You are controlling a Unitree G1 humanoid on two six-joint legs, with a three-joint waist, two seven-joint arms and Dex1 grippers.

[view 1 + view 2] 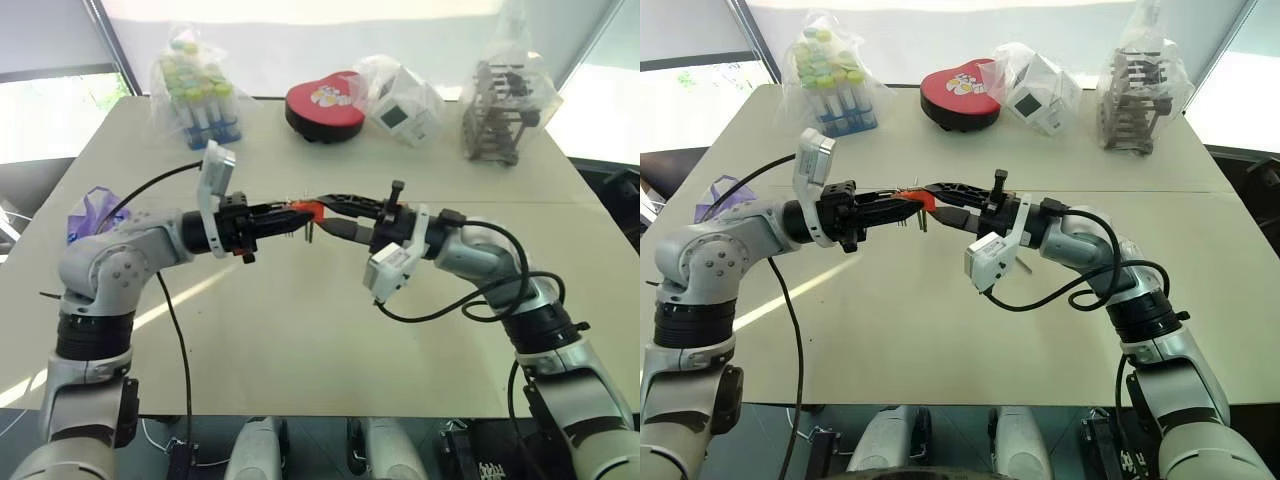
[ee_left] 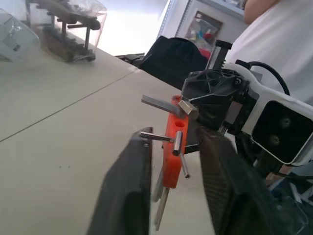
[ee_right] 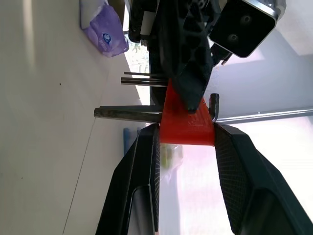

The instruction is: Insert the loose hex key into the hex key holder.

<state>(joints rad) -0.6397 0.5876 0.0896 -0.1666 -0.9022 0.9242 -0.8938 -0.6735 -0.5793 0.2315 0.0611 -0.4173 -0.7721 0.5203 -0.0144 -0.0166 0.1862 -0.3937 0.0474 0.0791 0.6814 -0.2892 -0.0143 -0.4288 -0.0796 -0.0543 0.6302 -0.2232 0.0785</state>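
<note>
Both grippers meet above the table [image 1: 300,340]: right gripper [image 3: 186,139] clamps the holder [image 3: 187,123], left gripper [image 1: 290,216] is closing on it too. The key [image 2: 177,143] looks part-seated; a nudge could cock it loose.

Matt orange plastic hex key holder [image 3: 187,126] sits between the right gripper's textured black jaws, bearing dull grey metal keys [image 3: 128,113].

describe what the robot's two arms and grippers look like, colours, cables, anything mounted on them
Both arms are silver-grey metal with rounded joint housings and black bands. Each ends in a black gripper, the left gripper and right gripper, with long black fingers whose inner pads are finely textured. A white box-shaped camera module sits at each wrist. Black cables loop loosely from each wrist back along the arm.
</note>
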